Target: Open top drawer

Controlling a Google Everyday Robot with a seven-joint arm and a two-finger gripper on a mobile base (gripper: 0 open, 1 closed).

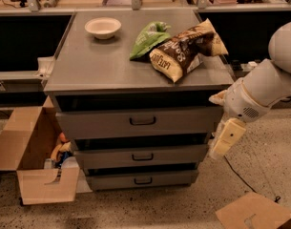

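At the far left an open cardboard box [30,161] stands on the floor beside the bench [88,73], with some small items inside that are too dim to name. On the bench top sit a pale bowl [103,26], then a green bag [150,37] and a brown snack bag [183,51] leaning on it. Below the top, the top drawer [102,124] looks fully shut, its handle [142,121] at centre and untouched; the two lower drawers [183,154] are shut as well. To the right, the end effector [226,138] hangs off the bench's right corner, level with the front of the top drawer and well apart from the handle; whether it is spread or pressed together I cannot tell. A flat cardboard sheet [252,213] lies on the floor at lower right. By my reading nothing of the task is done: reaching the handle, gripping it and pulling are all left
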